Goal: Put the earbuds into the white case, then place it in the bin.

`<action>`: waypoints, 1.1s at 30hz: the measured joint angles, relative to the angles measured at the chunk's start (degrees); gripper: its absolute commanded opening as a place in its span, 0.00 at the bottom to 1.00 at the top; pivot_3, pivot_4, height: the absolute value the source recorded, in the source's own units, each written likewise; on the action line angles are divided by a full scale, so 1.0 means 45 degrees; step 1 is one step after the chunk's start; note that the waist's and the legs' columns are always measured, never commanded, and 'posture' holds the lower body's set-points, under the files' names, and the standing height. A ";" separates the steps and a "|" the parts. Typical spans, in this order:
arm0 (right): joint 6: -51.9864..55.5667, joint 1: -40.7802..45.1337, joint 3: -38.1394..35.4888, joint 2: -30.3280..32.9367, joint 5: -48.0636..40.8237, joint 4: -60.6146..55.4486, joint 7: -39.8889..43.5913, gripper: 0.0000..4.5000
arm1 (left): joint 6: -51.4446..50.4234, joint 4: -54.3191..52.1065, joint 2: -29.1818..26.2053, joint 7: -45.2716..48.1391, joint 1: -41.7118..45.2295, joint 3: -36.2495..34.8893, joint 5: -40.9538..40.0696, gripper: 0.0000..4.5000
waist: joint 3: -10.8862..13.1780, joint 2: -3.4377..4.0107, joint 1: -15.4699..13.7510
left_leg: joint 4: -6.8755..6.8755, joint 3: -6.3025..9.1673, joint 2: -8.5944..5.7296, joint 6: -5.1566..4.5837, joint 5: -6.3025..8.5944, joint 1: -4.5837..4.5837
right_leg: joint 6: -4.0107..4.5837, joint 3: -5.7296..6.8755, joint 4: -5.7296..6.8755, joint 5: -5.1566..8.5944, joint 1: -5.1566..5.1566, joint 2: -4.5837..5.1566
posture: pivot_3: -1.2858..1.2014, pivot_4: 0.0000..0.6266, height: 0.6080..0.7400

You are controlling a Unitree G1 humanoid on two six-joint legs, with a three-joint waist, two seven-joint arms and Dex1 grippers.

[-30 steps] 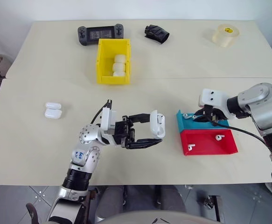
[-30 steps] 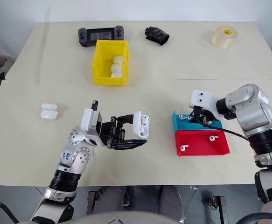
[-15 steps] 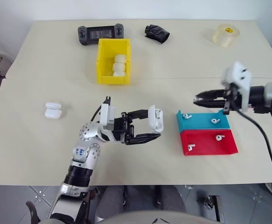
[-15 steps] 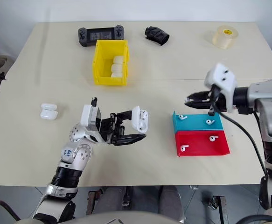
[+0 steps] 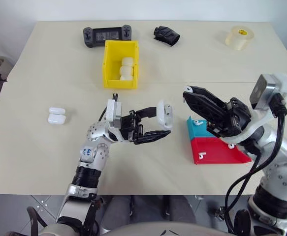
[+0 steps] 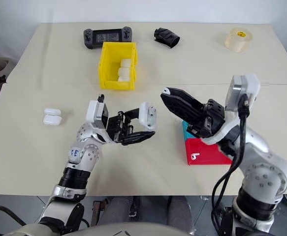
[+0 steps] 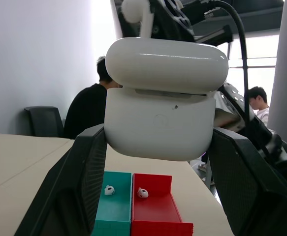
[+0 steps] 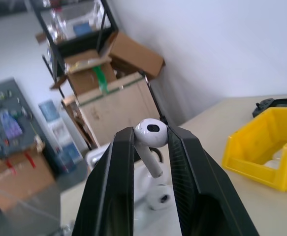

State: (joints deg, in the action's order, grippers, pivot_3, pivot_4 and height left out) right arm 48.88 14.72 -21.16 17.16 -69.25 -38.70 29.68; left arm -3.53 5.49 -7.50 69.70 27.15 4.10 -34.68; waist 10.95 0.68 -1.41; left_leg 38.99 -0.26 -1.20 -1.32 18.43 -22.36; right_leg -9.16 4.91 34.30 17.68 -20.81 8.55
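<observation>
So the whole thing hinges on lining up the earbud point(image 8: 149, 133) with the case point(image 5: 165, 115). The right gripper point(image 5: 187, 92) is pinched on the bud, head at the fingertips and stem running back down between the fingers. The left gripper point(image 5: 159, 124) is clamped on the case body with the lid flipped open.

Seen from the head, the case sits just off the right fingertips, toward the left arm and a touch lower, with a small gap between them, not touching. In the left wrist view the bud shows just above the open lid.

My read: the right arm is the one that has to close that gap, and the stem needs to point down into the case's socket, so the wrist probably needs more tilt first. I can't tell if the case already has a bud inside.

The bin point(image 5: 110, 64) is well beyond both grippers, nearer the left one, so the drop-off looks like its job later.
</observation>
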 measured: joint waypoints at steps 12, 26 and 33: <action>-0.2085 -0.1442 0.2044 -0.0045 0.0084 -0.0580 -0.0912 0.21 | -0.0303 0.0130 0.0771 -0.0671 0.0565 -0.0134 0.0000 0.64 | 0.0000 -0.0001 0.0026 | -0.0011 -0.0072 0.0005 -0.0002 0.0001 -0.0005 | 0.0000 -0.0074 0.0083 0.0000 -0.0094 -0.0006 | 0.52 0.24 1.00; -0.3472 -0.2325 0.2767 0.0281 0.0727 -0.0322 -0.0601 0.21 | -0.0637 0.0154 0.0639 -0.0806 0.0578 -0.0232 0.0000 0.64 | 0.0001 -0.0003 0.0017 | -0.0010 -0.0081 0.0005 -0.0007 0.0003 -0.0011 | 0.0000 -0.0087 0.0085 0.0000 -0.0105 -0.0006 | 0.52 0.24 1.00; -0.3975 -0.2604 0.3110 0.0647 0.1432 -0.0221 -0.0212 0.21 | -0.0892 0.0151 0.0419 -0.0678 0.0576 -0.0290 0.0000 0.64 | 0.0001 -0.0003 0.0014 | -0.0010 -0.0084 0.0005 -0.0007 0.0003 -0.0012 | 0.0000 -0.0090 0.0084 0.0000 -0.0107 -0.0006 | 0.52 0.24 1.00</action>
State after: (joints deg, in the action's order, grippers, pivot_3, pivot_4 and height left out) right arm 30.99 3.00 -7.16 20.07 -62.81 -39.69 28.72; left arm -7.54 6.18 -5.61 66.65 29.74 2.79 -34.69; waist 10.96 0.66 -1.35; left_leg 38.95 -0.64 -1.18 -1.35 18.44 -22.41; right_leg -9.16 4.50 34.68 17.68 -21.29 8.52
